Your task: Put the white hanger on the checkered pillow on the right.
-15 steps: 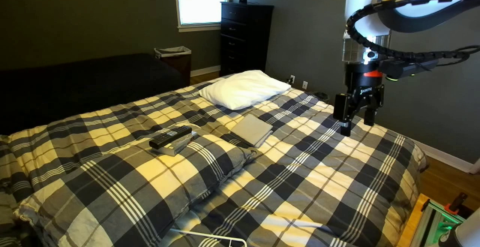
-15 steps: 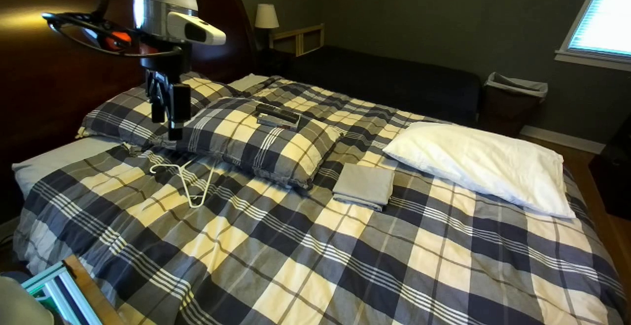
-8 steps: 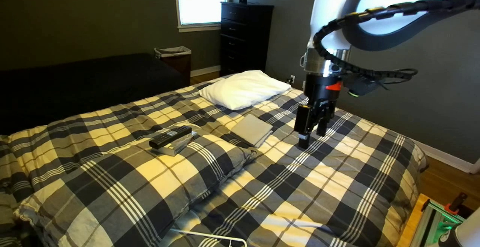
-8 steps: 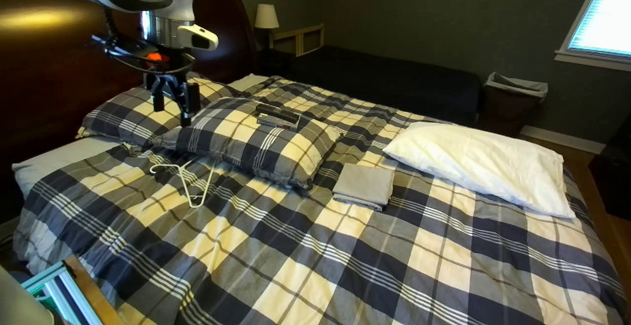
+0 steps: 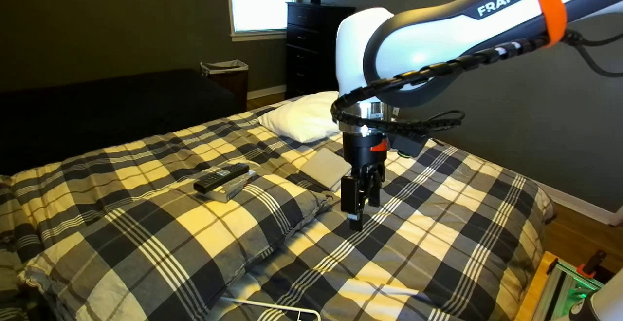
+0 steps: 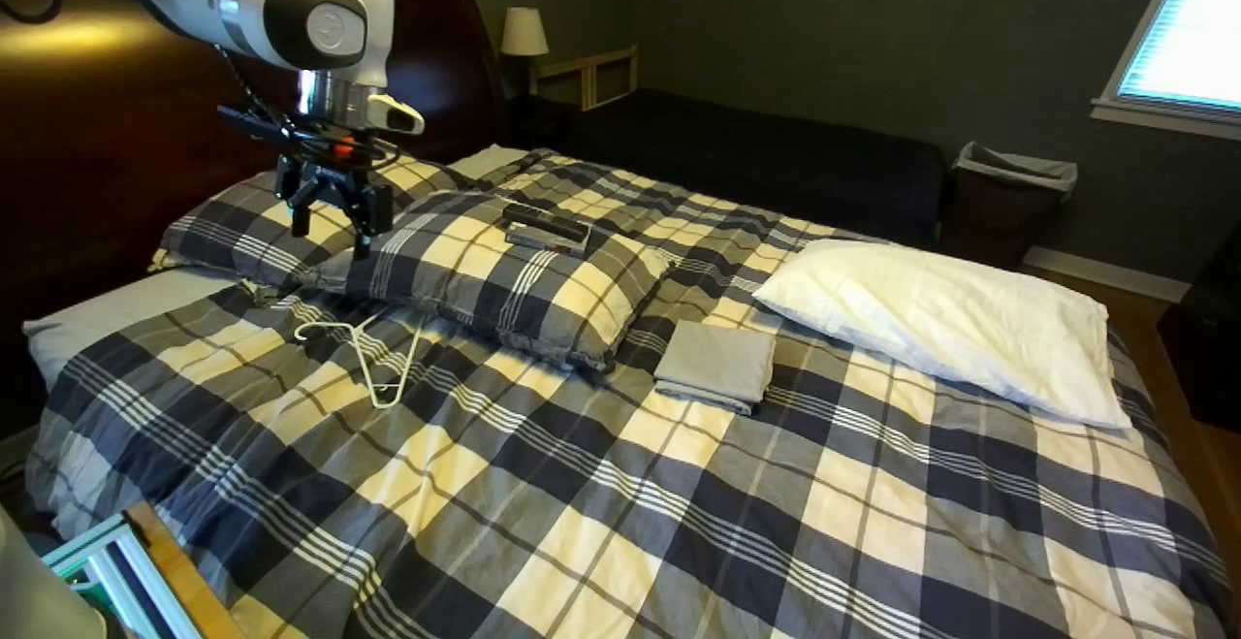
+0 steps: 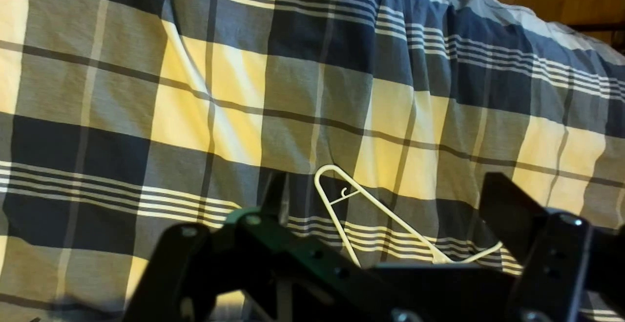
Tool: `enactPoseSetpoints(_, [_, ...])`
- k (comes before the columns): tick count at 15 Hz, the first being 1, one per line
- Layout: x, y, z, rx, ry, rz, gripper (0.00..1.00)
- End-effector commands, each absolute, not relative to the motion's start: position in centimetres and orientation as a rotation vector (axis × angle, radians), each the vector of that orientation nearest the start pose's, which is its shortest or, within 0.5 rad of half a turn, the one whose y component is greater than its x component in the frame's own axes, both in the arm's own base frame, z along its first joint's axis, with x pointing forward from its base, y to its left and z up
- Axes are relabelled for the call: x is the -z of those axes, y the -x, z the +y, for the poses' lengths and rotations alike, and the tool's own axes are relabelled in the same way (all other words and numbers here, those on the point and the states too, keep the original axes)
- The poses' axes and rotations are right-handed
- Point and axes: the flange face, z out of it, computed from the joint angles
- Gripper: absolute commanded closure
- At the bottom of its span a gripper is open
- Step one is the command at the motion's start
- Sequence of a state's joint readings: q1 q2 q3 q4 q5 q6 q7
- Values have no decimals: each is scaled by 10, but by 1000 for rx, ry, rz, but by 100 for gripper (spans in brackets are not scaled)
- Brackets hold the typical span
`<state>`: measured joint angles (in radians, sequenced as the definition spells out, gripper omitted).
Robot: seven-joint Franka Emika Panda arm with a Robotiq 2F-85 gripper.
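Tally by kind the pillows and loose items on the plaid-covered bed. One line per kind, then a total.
Checkered pillows: 2
White pillow: 1
White hanger: 1
Folded grey cloth: 1
Black remote: 1
Box-like item under the remote: 1
Total: 7

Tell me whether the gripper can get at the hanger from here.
Probably yes: the gripper hangs open above the bed, and nothing lies on the visible part of the hanger. One end runs to the checkered pillow, perhaps under it, so the side away looks freer.
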<state>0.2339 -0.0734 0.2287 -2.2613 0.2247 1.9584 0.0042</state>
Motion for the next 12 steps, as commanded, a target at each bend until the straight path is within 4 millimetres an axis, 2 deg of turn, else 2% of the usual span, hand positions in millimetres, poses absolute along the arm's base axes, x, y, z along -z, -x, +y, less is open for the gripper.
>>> enactPoseSetpoints(1, [-376,-426,229,-401,2946,-519,0])
enactPoseSetpoints(3, [-365,-446,240,-372,2950,-552,0])
enactPoseSetpoints(7, [-329,-503,267,-252,2945,-804,0])
enactPoseSetpoints(8, [-316,-518,276,-220,2933,-871,0])
enactPoseSetpoints(10, [-290,-536,300,-224,2895,-1004,0])
enactPoseSetpoints(12, [-261,-550,326,-275,2831,-1065,0])
